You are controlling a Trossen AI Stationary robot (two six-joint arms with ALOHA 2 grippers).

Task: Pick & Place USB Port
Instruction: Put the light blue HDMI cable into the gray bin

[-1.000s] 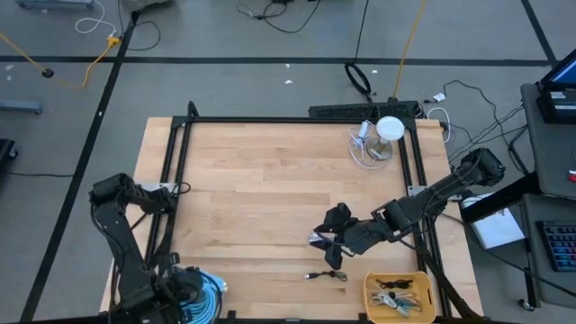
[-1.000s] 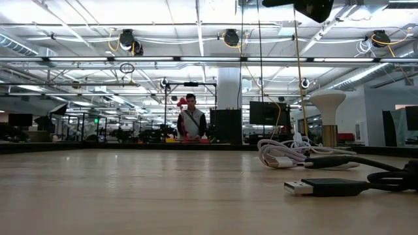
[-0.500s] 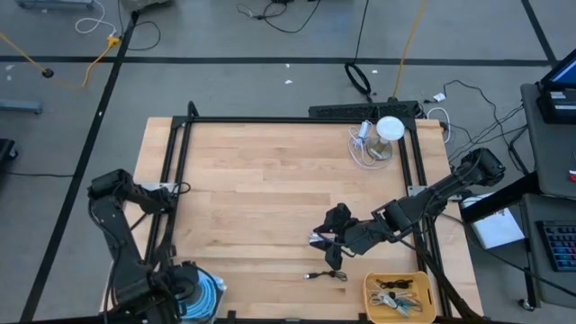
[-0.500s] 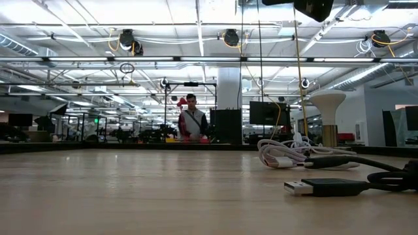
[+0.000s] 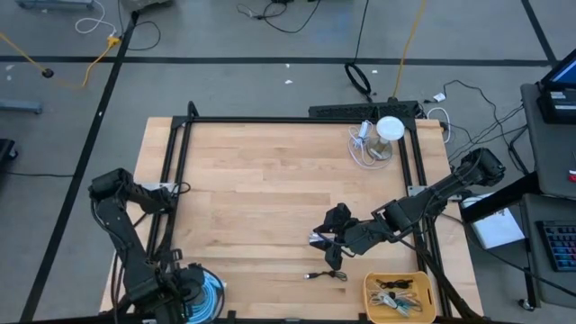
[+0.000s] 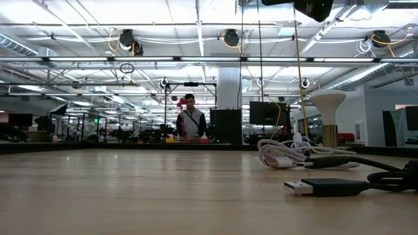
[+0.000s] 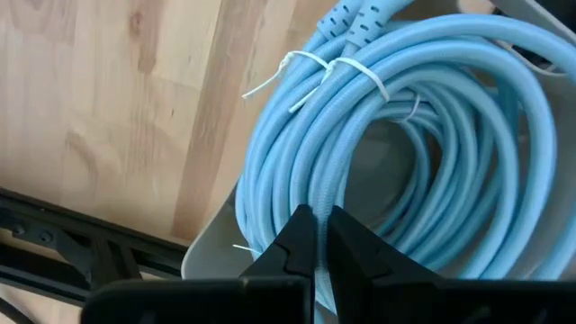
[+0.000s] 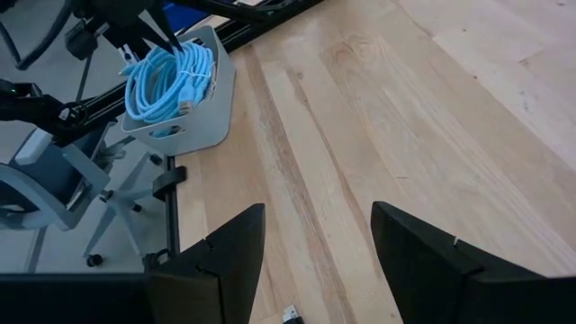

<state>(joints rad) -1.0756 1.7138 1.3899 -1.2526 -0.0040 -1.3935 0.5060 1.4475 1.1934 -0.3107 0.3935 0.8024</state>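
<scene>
Overhead and level views of a wooden tabletop with two dark arms. The left end effector sits at the lower left of the overhead frame, above a grey tray holding a coil of light-blue cable; in the left wrist view its two dark fingers are pressed together, tips just in front of the cable coil, with a strand of the cable seen between them. The right end effector hangs over the lower middle-right of the overhead frame; in the right wrist view its fingers stand well apart over bare wood, holding nothing.

The black USB cable lies loose on the tabletop at the lower centre-right of the overhead frame, just below the right end effector and apart from it. In the level view its silver plug points left at the lower right of the frame. A yellow bin with small items sits at the lower right corner of the tabletop. A white stand with a coil of white cable occupies the upper right of the tabletop. A person stands far behind the tabletop, centre of the level view.
</scene>
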